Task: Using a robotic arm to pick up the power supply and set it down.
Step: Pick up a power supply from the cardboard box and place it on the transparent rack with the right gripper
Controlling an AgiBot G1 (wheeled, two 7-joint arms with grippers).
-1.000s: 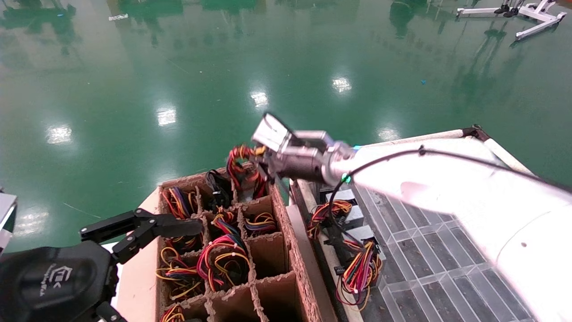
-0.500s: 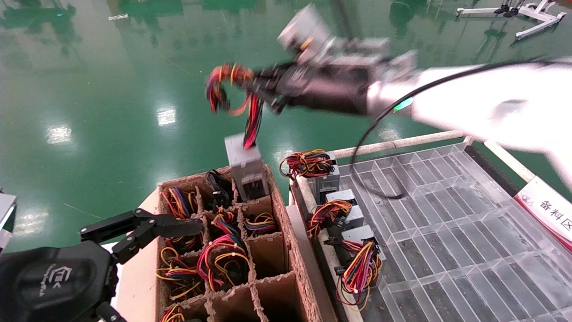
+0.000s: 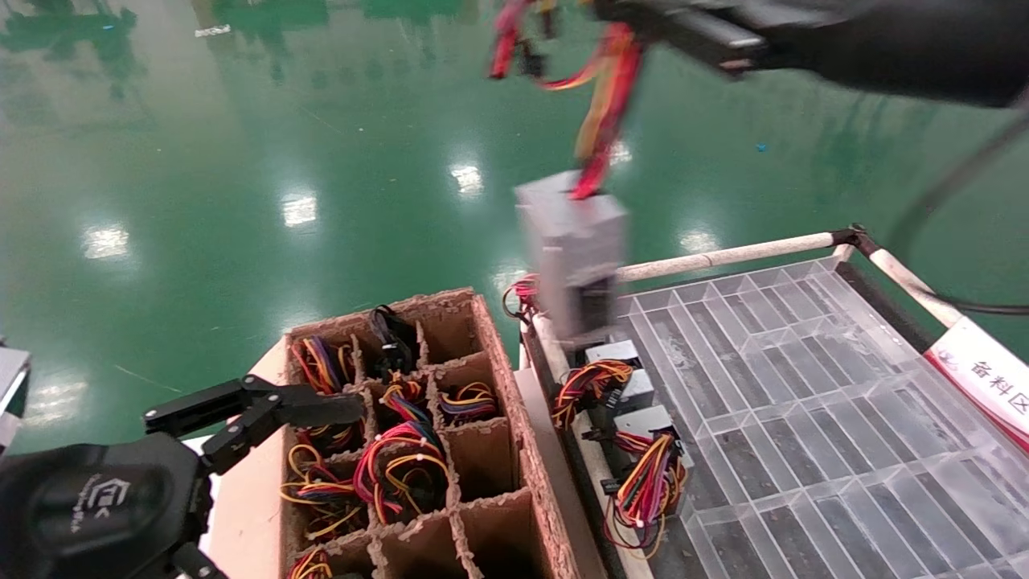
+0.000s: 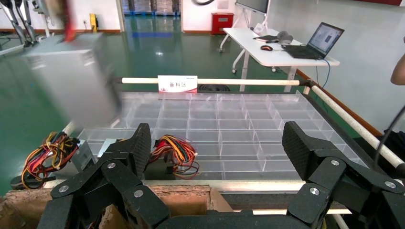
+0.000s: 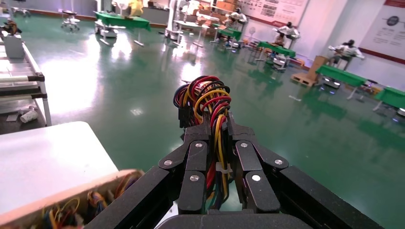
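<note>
We are observing the right gripper [image 5: 213,157] clamped on the wire bundle [image 5: 205,102], carrying the power supply [image 3: 572,249] — now dangling clear of the cardboard divider box [image 3: 490,378], beside it over the clear tray [image 3: 804,386] — so set-down is approaching, while the left gripper [image 4: 217,160] is idling open beside that box.

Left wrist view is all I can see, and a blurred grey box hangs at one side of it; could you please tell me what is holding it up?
Observer: The right wrist view shows the right gripper with its fingers shut on the wire bundle, not on the box itself.
Operator: So the power supply dangles from its wires?
Observer: Yes. In the head view the power supply hangs below that bundle, apart from the cardboard box. The left gripper sits open beside that box.
Operator: Is it over the clear tray?
Observer: It hangs at the clear tray's far corner, above the other units there.
</note>
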